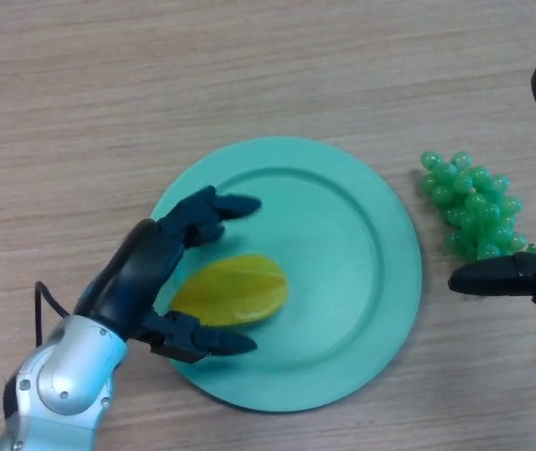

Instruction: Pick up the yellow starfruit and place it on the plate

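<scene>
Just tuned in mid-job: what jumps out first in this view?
The yellow starfruit lies on the left part of the teal plate, with the left hand spread open around it. A bunch of green grapes sits on the table right of the plate, beside the right hand.

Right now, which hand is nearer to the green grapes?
The right. The right hand has a finger just below the grapes, beside the plate. The left hand is far across the plate, around the starfruit.
</scene>
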`<state>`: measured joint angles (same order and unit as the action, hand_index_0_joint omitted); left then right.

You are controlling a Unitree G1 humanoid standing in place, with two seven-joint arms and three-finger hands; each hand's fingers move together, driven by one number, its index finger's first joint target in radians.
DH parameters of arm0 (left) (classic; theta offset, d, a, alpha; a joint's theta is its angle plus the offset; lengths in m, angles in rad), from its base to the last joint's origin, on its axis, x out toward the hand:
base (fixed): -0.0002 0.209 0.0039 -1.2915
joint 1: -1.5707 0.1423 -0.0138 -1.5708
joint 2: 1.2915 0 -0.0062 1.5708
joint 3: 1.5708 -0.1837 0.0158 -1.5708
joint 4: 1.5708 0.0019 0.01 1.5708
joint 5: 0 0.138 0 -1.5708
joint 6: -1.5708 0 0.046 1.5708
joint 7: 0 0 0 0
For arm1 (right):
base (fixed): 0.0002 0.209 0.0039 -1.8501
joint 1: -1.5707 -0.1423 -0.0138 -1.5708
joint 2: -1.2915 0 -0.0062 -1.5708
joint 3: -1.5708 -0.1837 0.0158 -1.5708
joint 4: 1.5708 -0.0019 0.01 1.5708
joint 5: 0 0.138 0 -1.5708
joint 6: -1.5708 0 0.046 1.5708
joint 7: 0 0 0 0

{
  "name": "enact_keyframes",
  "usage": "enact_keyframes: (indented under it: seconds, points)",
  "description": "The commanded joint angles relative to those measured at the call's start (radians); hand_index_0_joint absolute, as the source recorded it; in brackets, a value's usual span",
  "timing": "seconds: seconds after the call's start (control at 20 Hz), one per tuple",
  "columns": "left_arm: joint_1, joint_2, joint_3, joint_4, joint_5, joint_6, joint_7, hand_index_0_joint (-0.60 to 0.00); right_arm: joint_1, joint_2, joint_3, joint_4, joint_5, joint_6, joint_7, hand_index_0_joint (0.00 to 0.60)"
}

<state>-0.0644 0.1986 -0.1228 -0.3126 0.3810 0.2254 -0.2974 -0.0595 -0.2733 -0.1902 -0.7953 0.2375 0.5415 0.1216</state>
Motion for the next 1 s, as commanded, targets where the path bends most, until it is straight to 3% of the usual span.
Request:
enact_keyframes:
  seconds: [0.05, 0.35, 0.65, 0.85, 1.0]
  points:
    - [-0.034, 0.009, 0.046, -0.090, -0.007, -0.073, 0.073, 0.000, -0.028, -0.023, -0.013, -0.048, -0.005, -0.091, 0.017, 0.000]
    - [-0.064, 0.041, 0.143, -0.142, -0.148, -0.089, 0.131, 0.000, -0.046, -0.029, -0.014, -0.047, 0.002, -0.084, 0.020, 0.000]
    - [-0.058, 0.084, 0.288, -0.172, -0.393, -0.143, 0.200, 0.000, -0.035, -0.025, -0.009, -0.024, -0.010, -0.111, 0.027, 0.000]
    - [-0.044, 0.095, 0.327, -0.185, -0.531, -0.144, 0.227, 0.000, -0.034, -0.019, 0.012, -0.036, -0.005, -0.085, 0.020, 0.000]
    - [-0.035, 0.099, 0.339, -0.177, -0.547, -0.162, 0.236, 0.000, -0.040, -0.014, 0.024, -0.027, -0.009, -0.086, 0.018, 0.000]
